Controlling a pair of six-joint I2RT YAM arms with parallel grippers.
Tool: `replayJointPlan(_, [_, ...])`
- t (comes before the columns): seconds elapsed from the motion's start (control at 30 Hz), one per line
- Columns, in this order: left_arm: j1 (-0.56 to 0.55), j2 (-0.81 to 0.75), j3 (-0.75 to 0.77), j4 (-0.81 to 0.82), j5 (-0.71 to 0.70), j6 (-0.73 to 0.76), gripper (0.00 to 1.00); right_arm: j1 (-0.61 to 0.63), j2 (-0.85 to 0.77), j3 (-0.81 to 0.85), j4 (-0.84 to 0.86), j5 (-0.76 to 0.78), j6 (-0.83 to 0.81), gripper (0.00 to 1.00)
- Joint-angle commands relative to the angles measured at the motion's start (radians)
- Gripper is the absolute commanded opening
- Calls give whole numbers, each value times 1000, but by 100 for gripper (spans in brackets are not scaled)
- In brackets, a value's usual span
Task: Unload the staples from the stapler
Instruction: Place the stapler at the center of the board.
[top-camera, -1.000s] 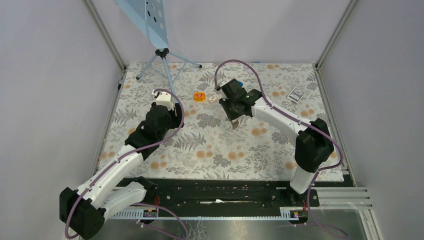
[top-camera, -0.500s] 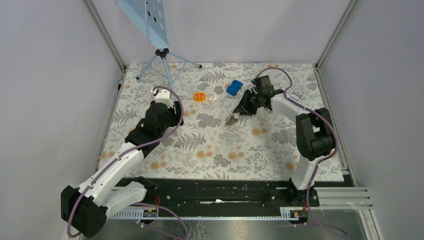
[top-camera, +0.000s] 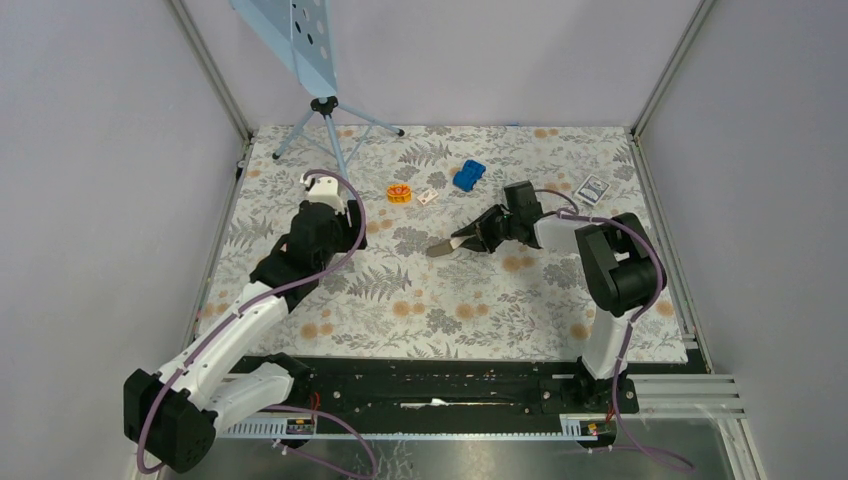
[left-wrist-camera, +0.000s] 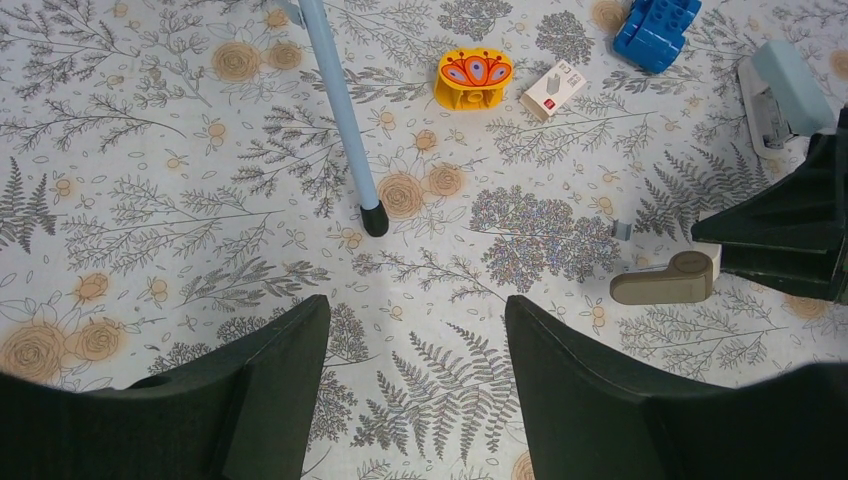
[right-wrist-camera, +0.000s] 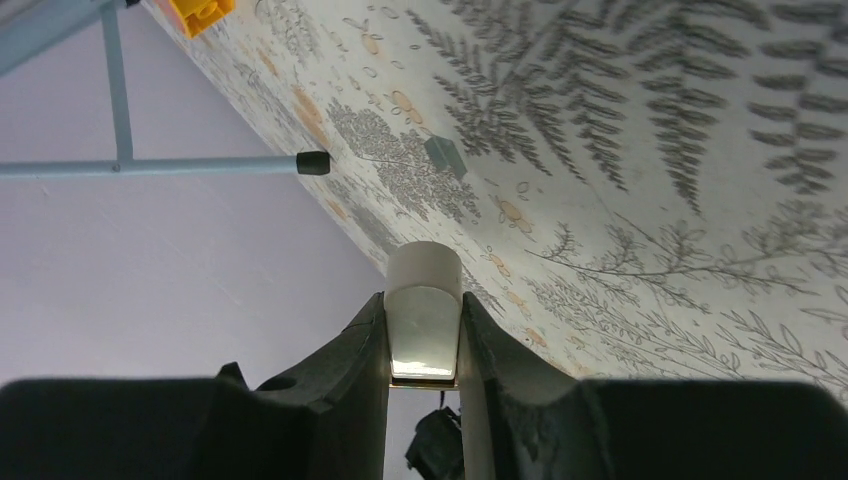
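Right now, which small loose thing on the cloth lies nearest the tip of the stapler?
The staples, a tiny grey strip by the tip of the stapler; the orange block, white box and blue toy lie farther.

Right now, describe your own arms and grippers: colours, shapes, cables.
Left arm and right arm: white link shells, black joints, a purple cable looping alongside each. Left gripper and right gripper: black, each with two broad wedge-shaped fingers.

Bright, even light with faint soft shadows; a gleam on the stapler (right-wrist-camera: 423, 335)
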Motion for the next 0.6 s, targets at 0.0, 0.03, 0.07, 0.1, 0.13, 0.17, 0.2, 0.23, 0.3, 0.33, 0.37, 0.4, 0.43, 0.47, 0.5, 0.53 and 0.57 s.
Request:
replayJointPlan(0.0, [12, 13, 55, 0, -1, -24, 70, 2, -80, -46, 66, 53, 184, 0])
replayJointPlan(0.03, [14, 18, 60, -4, -1, -29, 70, 2, -87, -51, 52, 61, 199, 0])
replayJointPlan(0.07, [17, 23, 63, -7, 0, -32, 70, 2, -93, -55, 35, 70, 209, 0])
replayJointPlan(0.1, [20, 27, 65, -10, 3, -36, 70, 1, -100, -58, 19, 82, 217, 0])
replayJointPlan(0.13, [22, 31, 68, -13, 7, -38, 70, 2, -107, -61, 4, 95, 224, 0])
replayJointPlan(0.17, [24, 33, 70, -14, 11, -40, 70, 2, -117, -64, -15, 113, 229, 0])
replayJointPlan(0.2, [26, 36, 70, -14, 14, -42, 70, 2, -127, -65, -37, 132, 231, 0])
replayJointPlan(0.23, [27, 36, 70, -14, 16, -44, 70, 2, -136, -65, -61, 157, 231, 0])
replayJointPlan(0.3, [29, 36, 70, -13, 18, -45, 70, 1, -147, -65, -93, 185, 231, 0])
replayJointPlan(0.33, [31, 35, 72, -14, 20, -47, 70, 2, -148, -65, -93, 187, 227, 0])
replayJointPlan(0.37, [33, 35, 72, -15, 19, -47, 71, 2, -148, -62, -89, 184, 221, 0])
replayJointPlan(0.4, [33, 33, 71, -15, 19, -47, 71, 2, -148, -57, -80, 176, 214, 0])
replayJointPlan(0.43, [34, 32, 70, -14, 20, -47, 71, 1, -149, -56, -54, 165, 207, 0])
replayJointPlan(0.47, [35, 30, 70, -14, 20, -47, 71, 1, -147, -55, -23, 155, 196, 0])
replayJointPlan(0.5, [35, 29, 70, -14, 20, -47, 71, 2, -142, -47, 9, 136, 182, 0])
replayJointPlan(0.53, [37, 27, 69, -13, 20, -47, 71, 2, -137, -40, 55, 100, 160, 0])
replayJointPlan(0.57, [38, 26, 68, -12, 20, -47, 71, 2, -132, -32, 89, 76, 134, 0])
